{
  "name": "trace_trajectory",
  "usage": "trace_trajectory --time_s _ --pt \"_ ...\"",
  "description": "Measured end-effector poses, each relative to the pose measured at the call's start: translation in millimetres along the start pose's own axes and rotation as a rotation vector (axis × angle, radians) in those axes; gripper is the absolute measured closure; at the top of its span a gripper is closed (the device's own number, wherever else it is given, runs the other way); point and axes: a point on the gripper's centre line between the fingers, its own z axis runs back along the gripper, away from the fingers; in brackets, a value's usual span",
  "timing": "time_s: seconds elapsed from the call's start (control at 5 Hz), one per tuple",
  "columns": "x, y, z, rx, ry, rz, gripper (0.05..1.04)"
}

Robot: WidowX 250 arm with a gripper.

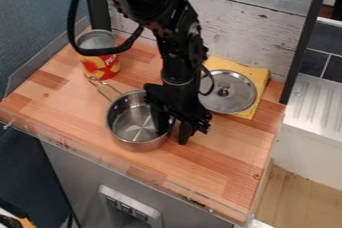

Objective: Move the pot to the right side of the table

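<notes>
Astride the rim of the pot (128, 124), the claw (173, 132) stands wide, one finger inside, one outside.

Is a round, shiny metal pot (130, 123), open at the top; sits upright on the wooden table (224, 159), below and left of the frame's centre, with looped handle (99, 90) toward the upper left.

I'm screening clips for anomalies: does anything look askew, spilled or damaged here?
Nothing stands out. The pot sits upright, with no visible spill around it; the lid lies on the yellow cloth, and the red can stands upright. The tool is at the pot's rim.
</notes>
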Motion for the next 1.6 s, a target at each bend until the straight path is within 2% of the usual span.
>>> trace_trajectory --time_s 0.2,0.4,0.6,0.8,1.0,1.2,1.4,1.6 --pt "-1.6 0.3 0.4 0.011 -0.001 0.011 0.729" --pt "-4.1 -1.2 13.1 0.039 -0.019 0.009 0.934" --pt "-1.5 -8.7 32.7 0.044 -0.067 0.081 1.005" --pt "3.2 -29.7 51.1 0.034 -0.109 0.114 1.006" --pt "4.7 -56.9 58.0 0.036 -0.127 0.123 1.006" --pt "-0.2 -75.2 55.7 0.034 -0.139 0.133 1.006" --pt "-13.6 -87.1 34.1 0.051 -0.082 0.137 1.006" --pt "-17.9 -91.8 17.8 0.074 -0.056 0.159 1.006"
